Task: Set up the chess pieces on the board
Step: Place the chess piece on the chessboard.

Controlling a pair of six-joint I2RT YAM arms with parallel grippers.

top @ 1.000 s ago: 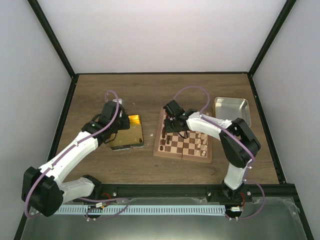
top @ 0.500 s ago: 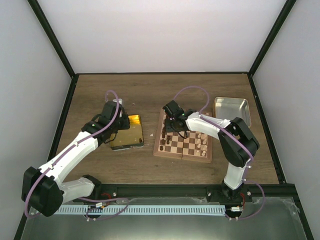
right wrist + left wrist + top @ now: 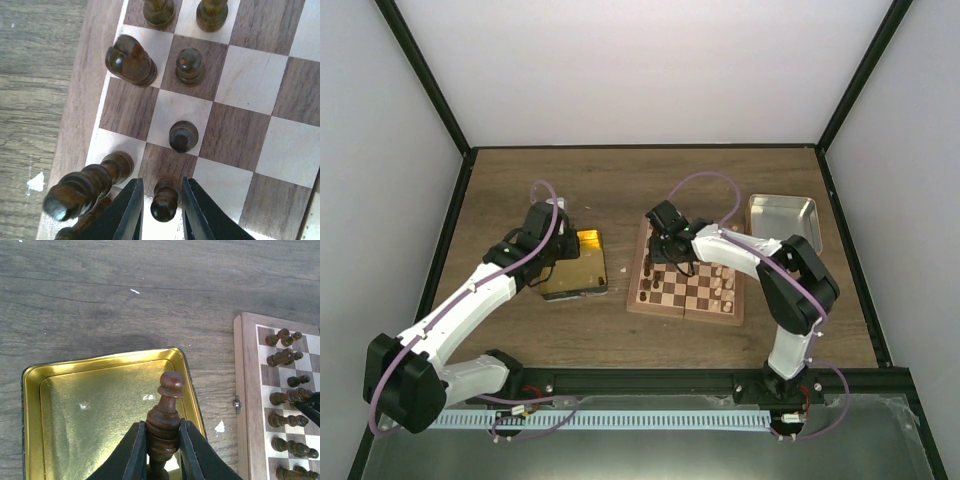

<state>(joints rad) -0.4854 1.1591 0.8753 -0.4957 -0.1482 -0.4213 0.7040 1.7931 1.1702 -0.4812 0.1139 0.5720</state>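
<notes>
A: Left pincer (image 3: 161, 426)?

B: Clenched on a dark brown chessman (image 3: 168, 392). Gripped low on the stem, knobbed head poking up past the fingertips. Hanging above the gold tin (image 3: 100, 359), over the corner nearest the board (image 3: 246, 370).

A: And the tin itself?

B: Flat on the wooden table (image 3: 125, 290), just beside the board's left edge, a strip of bare wood between them. A few pale flecks on its shiny floor.

A: Right pincer (image 3: 161, 182)?

B: Released, though only just. Fingers slightly apart on either side of a dark pawn (image 3: 165, 204), a sliver of gap showing on one side. Pawn upright on a dark square, one square in from the board's tan border.

A: Neighbours of that pawn?

B: A tall dark piece (image 3: 85, 189) on the edge square just beside it. Another dark pawn (image 3: 183, 136) one square further along, on a light square. Beyond that, a notched dark piece (image 3: 130, 61) by the border and a third pawn (image 3: 190, 65) next to it. Two more dark bases at the top of the wrist view, cut off by the frame.

A: Board's place from above?

B: Right of centre on the table, between the gold tin and a silver tin (image 3: 783, 220) further back on the right. Dark men ranged along its left side, pale men (image 3: 725, 280) towards its right, too small to name.
</notes>
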